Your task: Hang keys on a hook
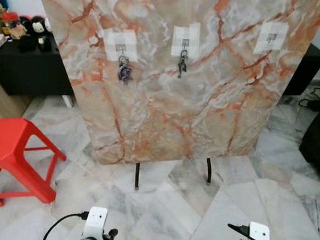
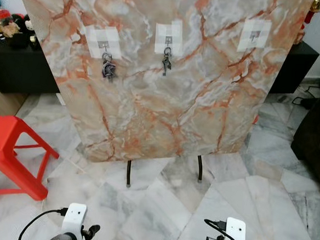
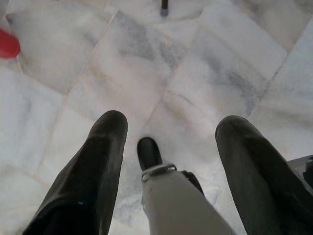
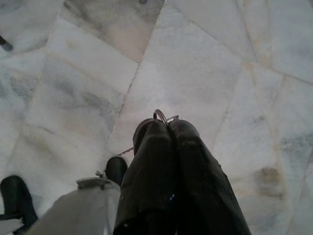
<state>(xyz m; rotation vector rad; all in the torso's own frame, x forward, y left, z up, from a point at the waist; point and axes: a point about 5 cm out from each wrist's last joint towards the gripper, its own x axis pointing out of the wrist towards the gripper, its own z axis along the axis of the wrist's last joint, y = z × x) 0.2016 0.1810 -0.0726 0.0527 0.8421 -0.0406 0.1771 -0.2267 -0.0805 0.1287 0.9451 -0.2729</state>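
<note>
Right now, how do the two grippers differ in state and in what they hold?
The left gripper has its fingers spread wide apart with nothing between them; the right gripper has its fingers pressed together. The right one pinches a key ring at its tips; the left one holds nothing. Both hang low over the marble floor.

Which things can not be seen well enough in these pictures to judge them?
- Key ring in the right gripper: the shut fingers cover all but a metal loop, so the keys below are hidden.
- Free hook on the marble board: too small to tell its shape.
- Two hung key bunches: too small to count keys.
- Red stool: cut off by the eye view's edge.
</note>
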